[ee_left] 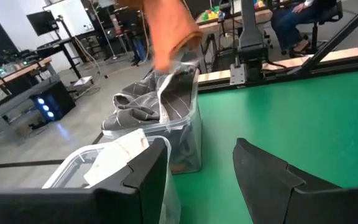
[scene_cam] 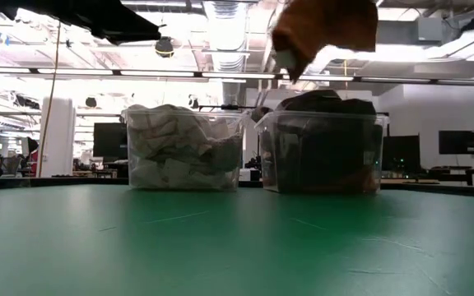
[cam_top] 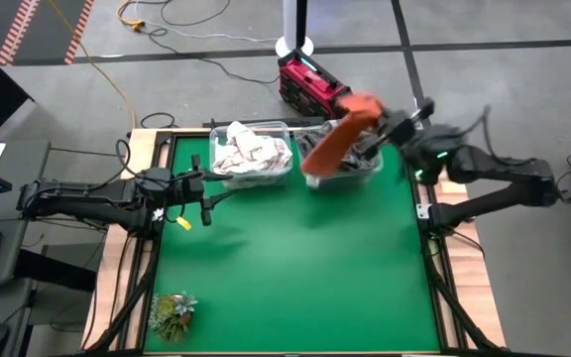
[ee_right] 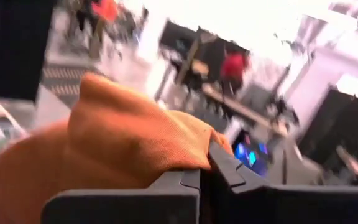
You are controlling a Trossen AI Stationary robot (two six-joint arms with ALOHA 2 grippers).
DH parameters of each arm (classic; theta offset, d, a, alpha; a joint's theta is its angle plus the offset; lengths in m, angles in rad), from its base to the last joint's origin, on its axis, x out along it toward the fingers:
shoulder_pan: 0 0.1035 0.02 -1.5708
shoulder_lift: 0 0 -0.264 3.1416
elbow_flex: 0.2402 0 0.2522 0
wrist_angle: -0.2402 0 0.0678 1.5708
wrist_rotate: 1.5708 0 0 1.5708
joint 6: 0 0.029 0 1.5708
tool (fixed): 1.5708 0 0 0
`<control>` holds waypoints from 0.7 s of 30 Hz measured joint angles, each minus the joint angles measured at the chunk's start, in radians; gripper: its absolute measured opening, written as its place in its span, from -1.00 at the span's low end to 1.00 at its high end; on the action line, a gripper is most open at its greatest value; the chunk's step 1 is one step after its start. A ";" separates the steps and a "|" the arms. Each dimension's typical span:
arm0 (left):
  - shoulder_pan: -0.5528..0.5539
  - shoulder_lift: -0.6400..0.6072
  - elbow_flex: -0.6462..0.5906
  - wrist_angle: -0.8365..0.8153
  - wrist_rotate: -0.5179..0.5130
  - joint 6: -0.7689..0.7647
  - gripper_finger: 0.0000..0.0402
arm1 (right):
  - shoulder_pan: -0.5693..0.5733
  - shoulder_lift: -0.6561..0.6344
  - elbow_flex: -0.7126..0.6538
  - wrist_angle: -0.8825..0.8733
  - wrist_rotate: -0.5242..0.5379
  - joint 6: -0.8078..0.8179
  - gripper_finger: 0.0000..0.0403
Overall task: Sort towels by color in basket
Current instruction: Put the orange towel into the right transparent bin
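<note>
A: What does the right tool (cam_top: 373,121) hold, at upper right of centre in the overhead frame?

B: Its fingers are clamped on a rust-orange towel (cam_top: 337,137), which hangs raised above the right-hand clear bin (cam_top: 365,175). In the level frame the same towel (scene_cam: 323,29) sits at the top edge, clear of the bin's contents. The right wrist frame shows the orange cloth (ee_right: 110,143) bunched against the closed fingers.

A: And the contents of that bin?

B: Dark grey towels (scene_cam: 323,103), heaped above the rim. The left wrist frame shows grey cloth with thin pale lines (ee_left: 142,102) on top.

A: The other bin?

B: The left-hand clear bin (cam_top: 220,178), just beside the first at the top of the green surface (cam_top: 295,268), holds white and pale checked towels (cam_top: 251,151), piled to the rim.

A: Where is the left tool (cam_top: 193,203)?

B: At the left edge of the surface, in front of the left-hand bin, its fingers (ee_left: 272,177) apart and holding nothing.

A: Anything else on the surface?

B: A small green plant (cam_top: 173,313) at lower left.
</note>
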 joint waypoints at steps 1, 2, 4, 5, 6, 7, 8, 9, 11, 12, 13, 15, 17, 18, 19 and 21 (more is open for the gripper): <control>0.000 0.000 0.000 0.003 0.000 0.003 -0.14 | -0.024 -0.011 0.001 0.036 -0.046 -0.042 -0.87; 0.000 0.000 0.000 0.005 0.000 0.003 -0.14 | -0.045 -0.016 0.002 0.044 -0.078 -0.067 -0.87; 0.000 0.000 0.000 0.005 0.000 0.003 -0.14 | -0.087 -0.015 0.012 -0.027 -0.090 -0.069 -0.87; 0.000 0.000 0.000 0.005 0.000 0.003 -0.14 | -0.109 -0.009 0.013 -0.087 -0.095 -0.044 -0.87; 0.000 0.000 0.000 0.004 0.000 0.003 -0.14 | -0.135 0.002 0.013 -0.151 -0.114 -0.010 -0.87; 0.000 0.000 0.000 0.004 0.000 0.003 -0.14 | -0.163 0.016 0.013 -0.210 -0.148 0.036 -0.87; 0.000 0.000 0.000 0.004 0.000 0.003 -0.14 | -0.191 0.035 0.012 -0.266 -0.186 0.084 -0.87; 0.000 0.000 0.000 0.005 0.000 0.003 -0.14 | -0.222 0.059 0.011 -0.319 -0.222 0.132 -0.87; 0.000 0.000 0.000 0.006 0.000 0.002 -0.14 | -0.271 0.114 0.011 -0.384 -0.282 0.204 -0.87; 0.000 0.000 0.000 0.009 0.000 -0.001 -0.14 | -0.292 0.145 0.011 -0.395 -0.312 0.226 -0.87; 0.000 0.000 0.000 0.010 0.000 -0.004 -0.14 | -0.311 0.180 0.011 -0.397 -0.348 0.236 -0.87; 0.000 0.000 0.000 0.010 0.000 -0.006 -0.14 | -0.335 0.258 0.011 -0.363 -0.406 0.243 -0.87; 0.000 0.000 0.000 0.010 0.000 -0.006 -0.14 | -0.345 0.342 0.011 -0.293 -0.441 0.243 -0.87; 0.000 0.000 0.000 0.010 0.000 -0.007 -0.14 | -0.351 0.380 0.011 -0.259 -0.454 0.243 -0.87; 0.000 0.000 0.000 0.010 0.000 -0.007 -0.14 | -0.355 0.421 0.011 -0.226 -0.462 0.244 -0.87; 0.000 -0.002 0.000 0.010 0.000 -0.007 -0.14 | -0.376 0.499 0.011 -0.187 -0.466 0.262 -0.87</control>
